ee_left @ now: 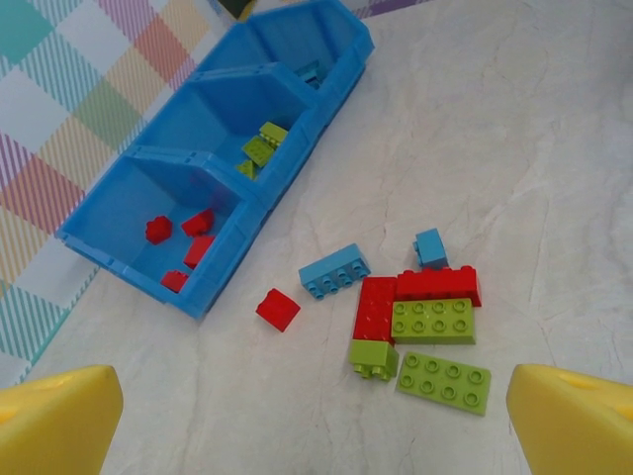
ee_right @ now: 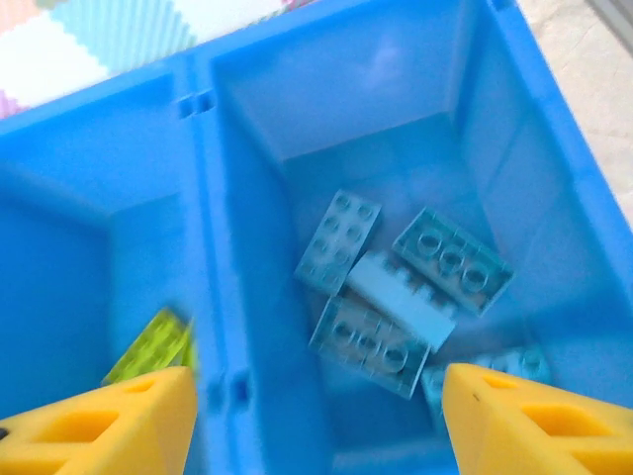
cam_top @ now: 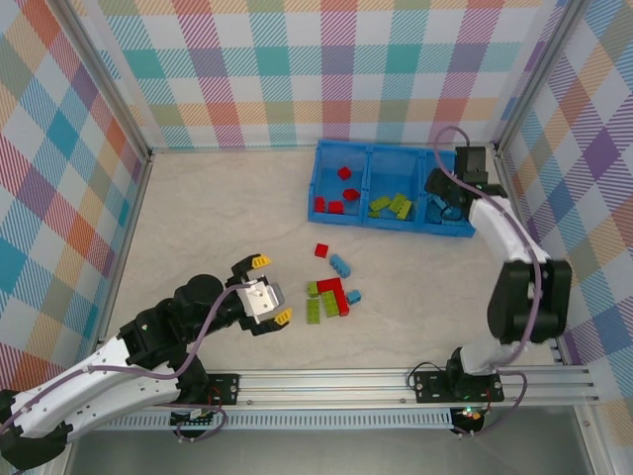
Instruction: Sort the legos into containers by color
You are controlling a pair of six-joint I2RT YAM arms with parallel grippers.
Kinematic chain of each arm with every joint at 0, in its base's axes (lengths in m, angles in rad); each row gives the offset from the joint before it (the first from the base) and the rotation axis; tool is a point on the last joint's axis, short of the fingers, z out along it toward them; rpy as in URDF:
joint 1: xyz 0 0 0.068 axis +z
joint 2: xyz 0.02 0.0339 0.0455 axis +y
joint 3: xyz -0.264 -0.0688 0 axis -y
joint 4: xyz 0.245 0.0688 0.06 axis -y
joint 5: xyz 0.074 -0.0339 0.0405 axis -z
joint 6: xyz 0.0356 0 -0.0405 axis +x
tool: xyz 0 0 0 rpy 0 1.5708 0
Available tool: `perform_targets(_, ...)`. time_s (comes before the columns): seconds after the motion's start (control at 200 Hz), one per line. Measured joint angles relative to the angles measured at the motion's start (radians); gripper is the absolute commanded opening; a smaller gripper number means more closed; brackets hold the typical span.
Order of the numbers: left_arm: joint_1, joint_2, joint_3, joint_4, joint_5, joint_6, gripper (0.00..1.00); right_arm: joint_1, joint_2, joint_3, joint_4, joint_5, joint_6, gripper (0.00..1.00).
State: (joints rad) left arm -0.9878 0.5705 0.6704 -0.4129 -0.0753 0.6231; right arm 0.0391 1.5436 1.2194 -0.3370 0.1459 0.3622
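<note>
Sorting looks more than half done. The blue tray (cam_top: 356, 220) at the far right of the bench already has red legos (cam_top: 336, 198) in its left compartment, green ones (cam_top: 394, 205) in the middle and light blue ones (ee_right: 381, 287) in the right compartment. About 8 loose legos (cam_top: 329, 292) in all 3 colours lie mid-bench, unsorted. The right gripper (ee_right: 316, 421) hangs over the right compartment, jaws apart and empty; the left gripper (cam_top: 271, 289), wide open and empty, hovers just left of the loose pile

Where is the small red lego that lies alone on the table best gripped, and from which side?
Grip the small red lego across its side walls, coming from straight above. It is short and blocky, with bare table around it; the light blue lego nearby does not touch it.
</note>
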Motion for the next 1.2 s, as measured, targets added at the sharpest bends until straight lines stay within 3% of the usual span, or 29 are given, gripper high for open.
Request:
perform_targets(0.11,0.0,-0.008,0.0,-0.034,0.036,0.055,1.0,0.039,-0.218,-0.148,0.007,-0.105,0.013,0.65)
perform_targets(0.23,0.0,-0.016,-0.002,-0.041,0.085,0.108,1.0,0.18,-0.37,-0.257,0.009,-0.202,0.015,0.65)
perform_targets(0.36,0.0,-0.011,-0.007,-0.054,0.126,0.146,1.0,0.379,-0.357,-0.303,0.003,-0.246,0.014,0.65)
perform_targets(0.52,0.002,0.015,-0.007,-0.082,0.143,0.168,1.0,0.563,-0.215,-0.306,0.01,-0.259,-0.002,0.66)
perform_targets(0.82,0.002,0.046,-0.007,-0.116,0.164,0.183,1.0,0.623,0.124,-0.192,0.013,-0.231,-0.058,0.68)
perform_targets(1.2,0.002,0.057,-0.007,-0.12,0.156,0.184,1.0,0.623,0.272,-0.144,0.027,-0.193,-0.097,0.41)
